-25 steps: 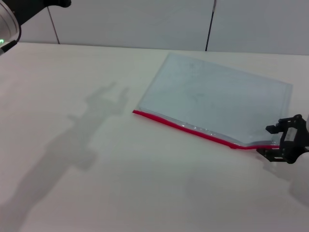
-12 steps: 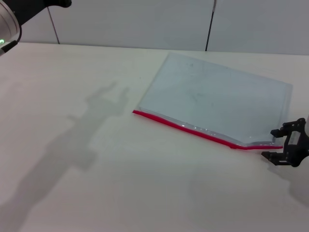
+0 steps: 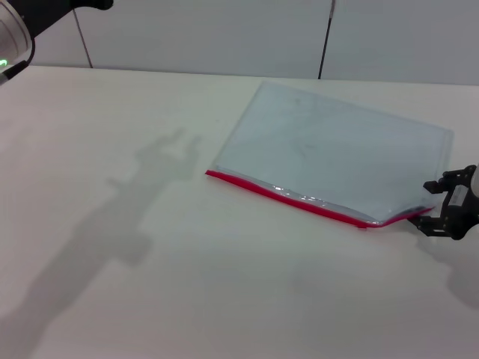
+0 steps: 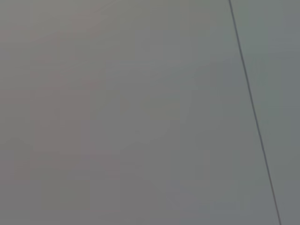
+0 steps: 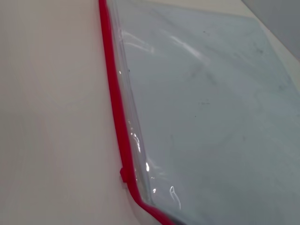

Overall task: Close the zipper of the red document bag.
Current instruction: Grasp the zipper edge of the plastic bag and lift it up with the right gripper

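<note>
The red document bag [image 3: 333, 153] is laid flat on the right half of the desk [image 3: 150, 247], with its red-trimmed long edge turned toward the near side. That placement leaves the zipper [image 3: 299, 200] reachable from the front along its whole length. The right gripper [image 3: 447, 204] is held at the bag's near right corner, low to the desk, where the red strip ends. Its jaws appear to be open at that corner, which is lifted slightly, though the contact itself is too small to be made out with certainty. In the right wrist view the slider [image 5: 125, 175] is seen as a small red tab partway along the strip, near the right end. The corner is judged not to be held, so the bag is not anchored for the slider to be drawn along. The left arm is parked high at the far left; its gripper is only partly seen.
</note>
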You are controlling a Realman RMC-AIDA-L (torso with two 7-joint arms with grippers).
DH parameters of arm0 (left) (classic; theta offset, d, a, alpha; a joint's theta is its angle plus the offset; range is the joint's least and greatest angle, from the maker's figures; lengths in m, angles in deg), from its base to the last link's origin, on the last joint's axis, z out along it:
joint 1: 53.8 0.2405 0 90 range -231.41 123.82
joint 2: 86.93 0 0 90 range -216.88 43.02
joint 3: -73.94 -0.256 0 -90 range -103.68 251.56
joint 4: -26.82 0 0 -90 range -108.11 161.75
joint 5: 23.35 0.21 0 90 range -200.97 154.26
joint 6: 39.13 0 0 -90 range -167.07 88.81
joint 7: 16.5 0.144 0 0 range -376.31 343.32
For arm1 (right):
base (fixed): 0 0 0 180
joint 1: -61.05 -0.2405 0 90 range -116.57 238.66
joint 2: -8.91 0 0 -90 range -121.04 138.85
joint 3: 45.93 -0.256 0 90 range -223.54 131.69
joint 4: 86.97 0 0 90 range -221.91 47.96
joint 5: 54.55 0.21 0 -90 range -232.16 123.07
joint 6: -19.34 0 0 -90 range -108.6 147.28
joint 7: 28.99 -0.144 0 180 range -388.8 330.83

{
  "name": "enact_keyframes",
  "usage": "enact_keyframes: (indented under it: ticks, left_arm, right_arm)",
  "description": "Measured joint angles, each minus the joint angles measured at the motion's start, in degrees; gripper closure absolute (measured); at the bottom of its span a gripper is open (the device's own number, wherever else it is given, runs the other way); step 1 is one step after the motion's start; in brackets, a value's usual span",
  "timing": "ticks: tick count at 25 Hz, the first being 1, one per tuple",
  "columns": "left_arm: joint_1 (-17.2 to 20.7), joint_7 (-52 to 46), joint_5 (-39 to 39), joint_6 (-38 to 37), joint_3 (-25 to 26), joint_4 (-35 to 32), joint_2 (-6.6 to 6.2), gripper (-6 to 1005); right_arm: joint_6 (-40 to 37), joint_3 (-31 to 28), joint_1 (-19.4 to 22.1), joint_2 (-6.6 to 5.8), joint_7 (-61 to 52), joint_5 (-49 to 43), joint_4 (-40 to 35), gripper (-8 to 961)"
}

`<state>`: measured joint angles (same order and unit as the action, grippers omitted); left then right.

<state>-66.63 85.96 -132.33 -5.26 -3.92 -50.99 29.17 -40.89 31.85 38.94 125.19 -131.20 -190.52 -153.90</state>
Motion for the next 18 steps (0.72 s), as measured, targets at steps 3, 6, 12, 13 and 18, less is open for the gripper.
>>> enact_keyframes:
  ticks: [3,6,12,13,18]
  left_arm:
    - [0.07,0.01,0.0,0.05,0.0,-0.05,-0.02,646]
    - [0.19,-0.06,0.0,0.32,0.0,-0.12,-0.07,673]
    - [0.12,0.02,0.01,0.87,0.0,-0.21,-0.09,662]
    - [0.12,0.02,0.01,0.87,0.0,-0.21,-0.09,661]
    - [0.11,0.03,0.04,0.86,0.0,-0.24,-0.09,655]
  right_arm:
    - [0.16,0.0,-0.49,0.0,0.0,0.0,0.92,433]
    - [0.18,-0.02,-1.28,0.0,0.0,0.0,2.2,436]
    - [0.21,0.14,-2.02,0.0,0.24,0.01,2.82,443]
    - [0.2,0.16,-2.11,0.0,0.29,0.0,2.83,444]
    - [0.34,0.31,-2.62,-0.01,0.35,0.0,3.02,450]
